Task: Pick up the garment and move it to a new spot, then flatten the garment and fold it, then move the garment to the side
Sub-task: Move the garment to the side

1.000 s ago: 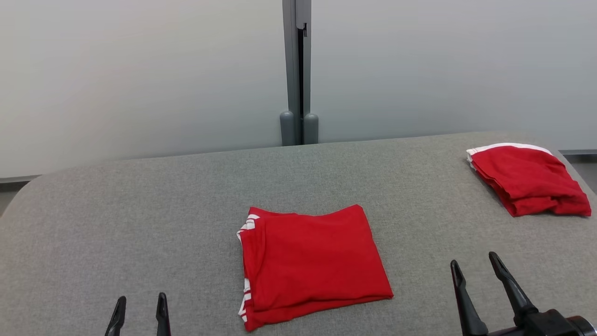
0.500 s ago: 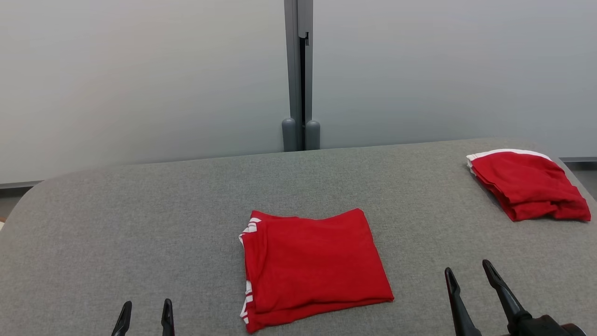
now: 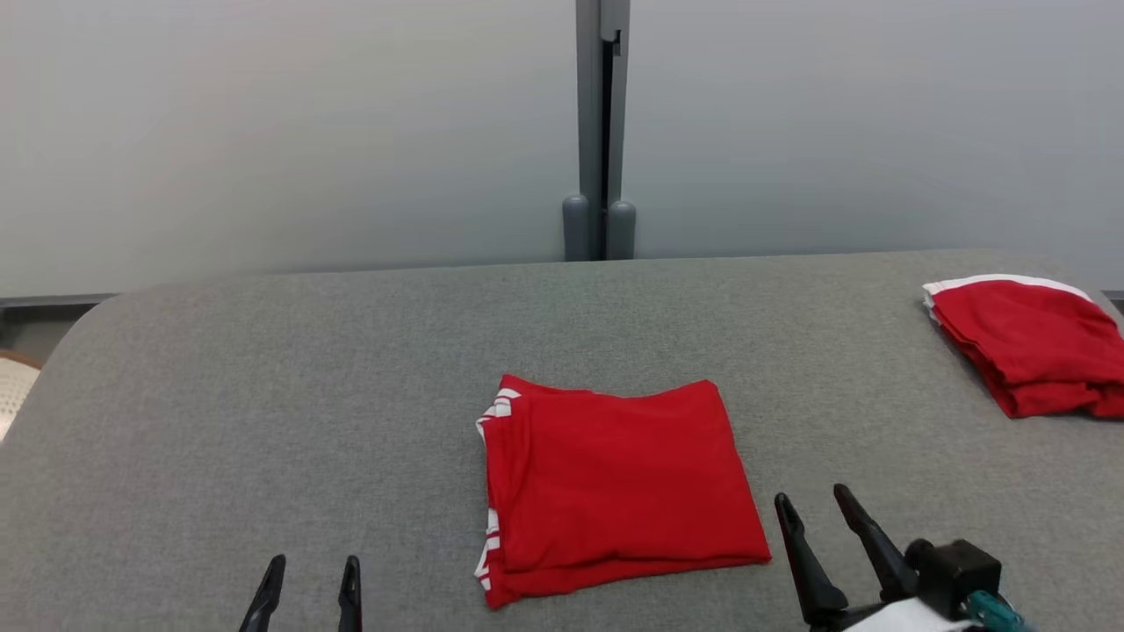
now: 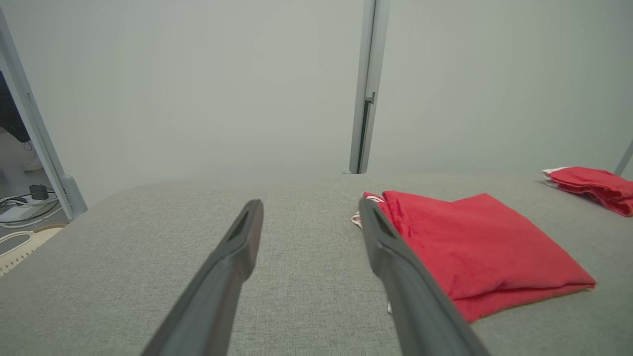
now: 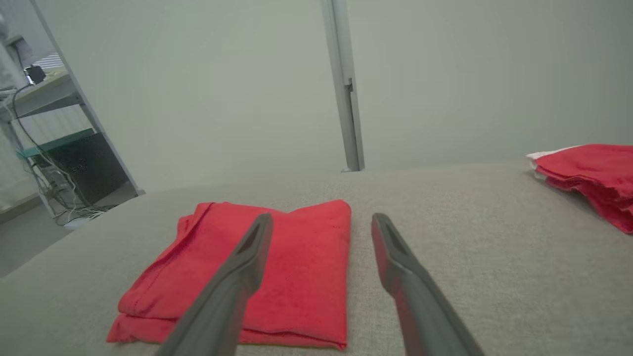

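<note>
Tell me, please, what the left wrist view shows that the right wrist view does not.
Left wrist, not right: the open left gripper and the white trim on the folded garment. Right wrist, not left: the open right gripper and a dark cabinet with cables. Both: the folded garment, a second red garment at far right, the grey table.

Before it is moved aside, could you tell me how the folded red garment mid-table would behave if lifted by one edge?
The folded red garment is soft, loosely layered cloth, so it would probably sag and partly unfold. It looks thin, so it is likely light. Pushed, it may bunch on the woven table rather than slide.
</note>
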You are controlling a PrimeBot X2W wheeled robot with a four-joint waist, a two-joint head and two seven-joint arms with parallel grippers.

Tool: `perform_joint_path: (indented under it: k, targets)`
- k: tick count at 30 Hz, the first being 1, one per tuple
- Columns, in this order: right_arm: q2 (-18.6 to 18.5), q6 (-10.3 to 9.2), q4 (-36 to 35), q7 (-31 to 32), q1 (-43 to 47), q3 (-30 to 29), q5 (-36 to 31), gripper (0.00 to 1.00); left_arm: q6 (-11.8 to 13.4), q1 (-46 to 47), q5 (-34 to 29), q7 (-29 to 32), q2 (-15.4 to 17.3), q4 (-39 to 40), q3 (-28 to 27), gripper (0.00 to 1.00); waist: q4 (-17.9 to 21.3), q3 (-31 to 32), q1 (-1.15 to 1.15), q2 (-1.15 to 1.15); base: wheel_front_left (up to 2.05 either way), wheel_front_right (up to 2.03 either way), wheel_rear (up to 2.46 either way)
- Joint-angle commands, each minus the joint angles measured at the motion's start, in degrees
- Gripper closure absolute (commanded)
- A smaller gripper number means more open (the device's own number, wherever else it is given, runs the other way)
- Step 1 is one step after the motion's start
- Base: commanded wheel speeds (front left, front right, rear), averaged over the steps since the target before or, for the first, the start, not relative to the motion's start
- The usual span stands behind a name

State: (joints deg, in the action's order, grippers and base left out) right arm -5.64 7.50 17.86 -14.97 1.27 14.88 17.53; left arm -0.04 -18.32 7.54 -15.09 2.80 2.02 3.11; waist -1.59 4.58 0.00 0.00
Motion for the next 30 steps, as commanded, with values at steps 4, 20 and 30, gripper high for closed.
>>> perform_joint_path:
  k: [4,20,30]
  targets:
    - [-6.2,-0.02,10.4,2.8,-10.5,8.7,12.5,0.0,-1.3,1.8,-0.9,-0.1,0.2,-0.5,1.3,0.0,-3.4,-2.2,0.0,0.0,0.0,0.0,0.0]
    - [-17.7,-0.02,17.4,16.6,-22.7,20.6,41.3,0.0,-3.3,5.9,3.7,-0.1,0.2,-1.1,3.8,0.0,-8.7,-9.9,0.0,0.0,0.0,0.0,0.0]
    - [-17.3,-0.02,20.0,16.0,-26.5,27.3,45.4,1.0,-4.0,8.8,2.4,-0.1,0.2,-1.1,4.0,0.0,-8.8,-13.0,0.0,0.0,0.0,0.0,0.0]
